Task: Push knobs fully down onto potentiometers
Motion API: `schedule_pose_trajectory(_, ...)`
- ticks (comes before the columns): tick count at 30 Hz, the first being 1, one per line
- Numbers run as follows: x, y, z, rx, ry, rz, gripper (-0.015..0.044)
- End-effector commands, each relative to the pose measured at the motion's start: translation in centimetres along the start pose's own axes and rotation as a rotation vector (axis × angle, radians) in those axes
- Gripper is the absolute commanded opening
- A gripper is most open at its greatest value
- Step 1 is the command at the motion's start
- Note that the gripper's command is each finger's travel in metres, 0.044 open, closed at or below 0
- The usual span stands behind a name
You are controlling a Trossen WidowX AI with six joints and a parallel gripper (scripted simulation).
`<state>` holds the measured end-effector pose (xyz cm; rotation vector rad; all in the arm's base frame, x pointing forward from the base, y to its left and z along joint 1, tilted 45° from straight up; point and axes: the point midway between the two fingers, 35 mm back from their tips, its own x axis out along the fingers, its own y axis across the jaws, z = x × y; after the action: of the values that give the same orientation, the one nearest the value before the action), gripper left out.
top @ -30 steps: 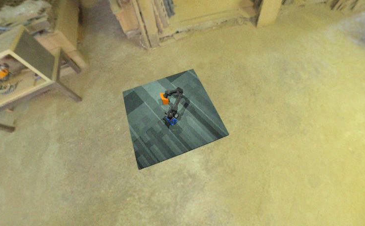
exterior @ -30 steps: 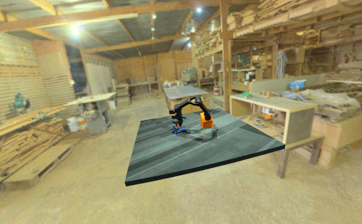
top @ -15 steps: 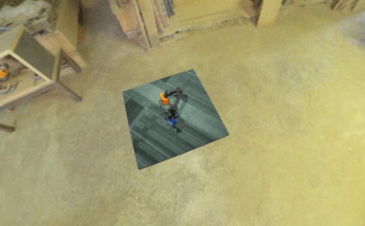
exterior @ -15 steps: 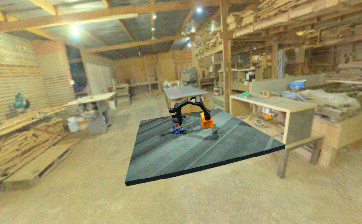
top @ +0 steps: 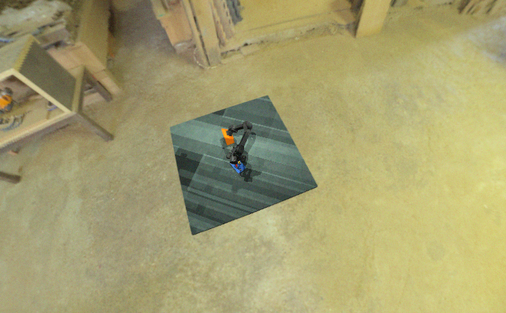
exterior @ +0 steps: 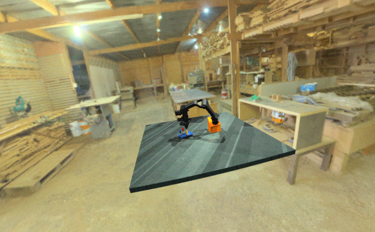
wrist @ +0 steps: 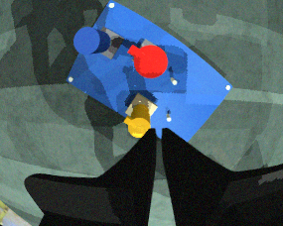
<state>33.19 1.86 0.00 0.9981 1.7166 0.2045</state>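
In the wrist view, the circuit board point(top: 241, 169) point(exterior: 189, 134) point(wrist: 204, 94) is being shown across the upper middle, its long axis being slanted from upper left toward lower right. The gripper point(top: 234, 158) point(exterior: 186, 127) point(wrist: 159, 135) is being held above it, fingers practically together, nothing being clamped. The yellow knob point(exterior: 187, 131) point(wrist: 138, 127) is being seen just left of the tips; the red knob point(exterior: 182, 129) point(wrist: 150, 61) is being seen farther up, the blue knob point(wrist: 86, 41) toward upper left. If red is being targeted next, upward travel in that view is probably being required.
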Motion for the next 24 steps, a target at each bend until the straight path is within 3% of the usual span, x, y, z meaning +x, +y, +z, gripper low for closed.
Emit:
schedule_pose_trajectory(1, -0.6, 0.1, 0.6, -0.119, -0.004, -0.003, 0.0)
schedule_pose_trajectory(24, -3.7, 0.5, 3.6, -0.906, 0.001, -0.006, 0.0)
